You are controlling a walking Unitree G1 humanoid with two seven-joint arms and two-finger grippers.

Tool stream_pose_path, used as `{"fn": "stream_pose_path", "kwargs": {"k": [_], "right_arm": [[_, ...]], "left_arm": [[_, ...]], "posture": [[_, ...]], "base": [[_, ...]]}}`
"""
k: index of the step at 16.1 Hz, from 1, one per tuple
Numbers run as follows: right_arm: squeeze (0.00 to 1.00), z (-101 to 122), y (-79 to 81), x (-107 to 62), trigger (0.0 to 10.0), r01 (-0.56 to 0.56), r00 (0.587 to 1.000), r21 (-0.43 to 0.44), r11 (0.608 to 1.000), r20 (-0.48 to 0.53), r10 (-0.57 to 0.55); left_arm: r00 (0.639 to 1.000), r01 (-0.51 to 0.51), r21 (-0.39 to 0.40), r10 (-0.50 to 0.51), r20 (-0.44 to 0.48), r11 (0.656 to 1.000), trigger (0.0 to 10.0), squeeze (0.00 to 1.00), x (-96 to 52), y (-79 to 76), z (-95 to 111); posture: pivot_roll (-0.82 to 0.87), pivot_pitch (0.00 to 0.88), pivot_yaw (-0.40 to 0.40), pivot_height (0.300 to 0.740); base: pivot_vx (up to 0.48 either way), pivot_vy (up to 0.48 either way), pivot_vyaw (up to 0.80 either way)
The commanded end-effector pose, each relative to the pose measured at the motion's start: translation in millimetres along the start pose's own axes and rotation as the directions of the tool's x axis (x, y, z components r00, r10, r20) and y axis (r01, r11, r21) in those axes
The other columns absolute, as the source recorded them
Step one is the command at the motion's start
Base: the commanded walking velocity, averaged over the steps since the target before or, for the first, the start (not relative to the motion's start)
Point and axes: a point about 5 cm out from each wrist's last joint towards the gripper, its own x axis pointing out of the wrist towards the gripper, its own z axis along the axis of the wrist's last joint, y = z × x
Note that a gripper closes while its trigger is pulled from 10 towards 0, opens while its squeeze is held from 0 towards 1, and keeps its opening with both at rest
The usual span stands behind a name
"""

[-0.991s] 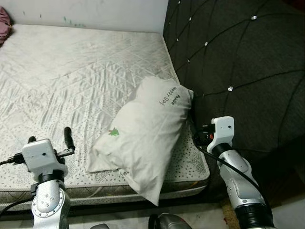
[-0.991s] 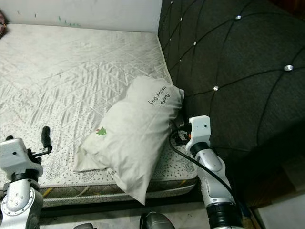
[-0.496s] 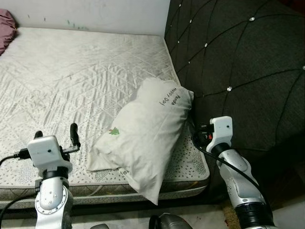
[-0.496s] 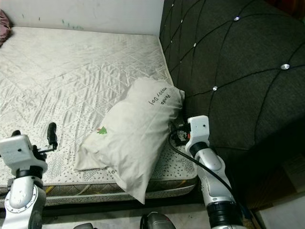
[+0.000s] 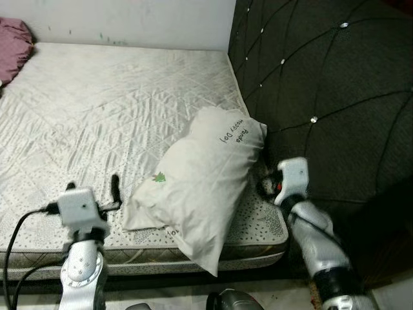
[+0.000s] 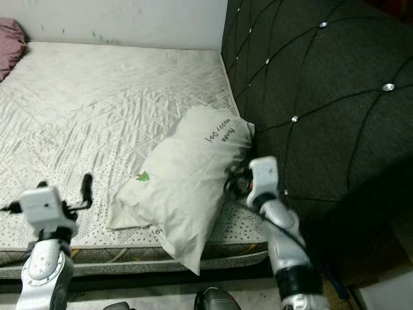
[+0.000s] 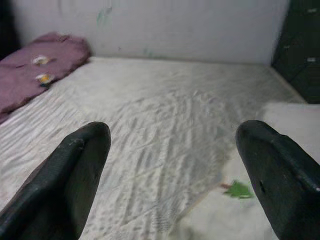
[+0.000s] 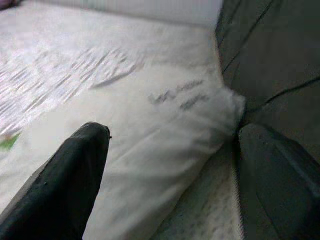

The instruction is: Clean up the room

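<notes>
A bare quilted mattress [image 5: 110,116] takes up most of the room ahead, pale grey-white and creased, its dotted side edge showing along the near end. A dark tufted headboard [image 5: 322,84] with shiny studs rises along its right side, its lower part falling into deep shade. Behind the bed stands a plain white wall [image 5: 129,19], scuffed with a few faint greenish marks low down. A strip of pale floor [image 6: 129,300] shows below the mattress edge. Light is soft and even.
</notes>
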Motion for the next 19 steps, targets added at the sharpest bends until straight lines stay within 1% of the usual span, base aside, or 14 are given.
{"fn": "stream_pose_path", "kwargs": {"k": [1,2,3,4,5,6,7,8,10,12,14,16,17,19], "right_arm": [[0.0,1,-3.4,0.4,10.0,0.034,0.999,0.022,0.999,0.009,-0.034],[0.0,-13,-0.2,0.6,10.0,0.047,0.999,0.015,0.999,-0.022,-0.046],[0.0,-12,-2.3,1.8,10.0,0.078,0.997,0.06,0.995,-0.032,-0.076],[0.0,4,2.4,3.9,10.0,0.017,0.999,0.043,0.999,0.038,-0.019],[0.0,8,5.9,4.8,10.0,-0.007,0.998,0.008,1.0,0.056,0.007],[0.0,8,6.8,6.9,10.0,0.005,0.999,0.032,0.999,0.052,-0.007],[0.0,10,6.5,10.7,10.0,0.026,0.998,0.057,0.998,0.056,-0.029],[0.0,15,6.9,12.9,10.0,0.022,0.997,0.035,0.999,0.077,-0.025],[0.0,13,2.6,13.9,10.0,0.048,0.996,0.036,0.998,0.072,-0.05],[0.0,11,-0.7,8.4,10.0,0.073,0.995,0.058,0.996,0.067,-0.077],[0.0,6,4.8,4.2,10.0,0.061,0.996,0.046,0.997,0.062,-0.064],[0.0,5,-3.9,1.1,10.0,0.1,0.992,0.044,0.994,0.068,-0.102],[0.0,5,-4.7,0.7,10.0,0.102,0.992,0.043,0.994,0.069,-0.105],[0.0,4,-5.5,-3.9,10.0,0.104,0.992,0.038,0.994,0.067,-0.106]], "left_arm": [[1.0,0.014,0.006,-0.015,0.008,1.0,10.0,0.0,0.3,2.3,3],[0.999,0.028,0.032,-0.029,0.017,0.999,10.0,0.0,1.4,2.1,-4],[0.999,0.031,0.034,-0.031,0.015,0.999,10.0,0.0,3.0,1.0,-3],[0.997,0.031,0.006,-0.031,0.065,1.0,10.0,0.0,6.5,-2.8,14],[0.995,0.039,0.02,-0.04,0.089,0.999,10.0,0.0,8.1,-2.5,20],[0.995,0.017,0.026,-0.019,0.101,1.0,10.0,0.0,9.1,1.4,22],[0.995,-0.015,0.009,0.014,0.098,1.0,10.0,0.0,9.5,5.7,22],[0.995,-0.01,0.009,0.009,0.101,1.0,10.0,0.0,9.2,6.1,23],[0.996,-0.001,0.005,0.0,0.093,1.0,10.0,0.0,7.6,4.5,18],[0.997,0.005,-0.004,-0.005,0.076,1.0,10.0,0.0,5.2,3.3,17],[0.998,0.03,0.005,-0.03,0.06,1.0,10.0,0.0,1.3,3.4,15],[0.996,0.09,0.0,-0.09,0.024,0.996,10.0,0.0,-0.7,-5.9,7],[0.995,0.094,-0.002,-0.093,0.025,0.996,10.0,0.0,-0.5,-7.1,7],[0.994,0.105,-0.012,-0.105,0.032,0.994,10.0,0.0,3.6,-15.5,10]], "posture": [[-0.01,0.0,-0.048,0.74],[0.0,0.0,-0.045,0.74],[0.02,0.0,-0.047,0.74],[0.04,0.0,-0.054,0.74],[0.03,0.0,-0.062,0.74],[0.03,0.0,-0.062,0.74],[0.04,0.0,-0.069,0.74],[0.04,0.0,-0.071,0.74],[0.03,0.0,-0.077,0.74],[0.04,0.0,-0.064,0.74],[0.03,0.0,-0.045,0.74],[0.0,0.0,-0.029,0.74],[0.0,0.0,-0.029,0.74],[0.0,0.0,-0.035,0.74]], "base": [[0.0,0.0,0.0],[0.0,0.0,0.0],[0.0,0.0,0.0],[0.0,0.0,0.0],[0.0,0.0,0.0],[0.0,0.0,0.0],[0.0,0.0,0.0],[0.0,0.0,0.0],[0.0,0.0,0.0],[0.0,0.0,0.0],[0.0,0.0,0.0],[0.0,0.0,0.0],[0.0,0.0,0.0],[0.0,0.0,0.0]]}}
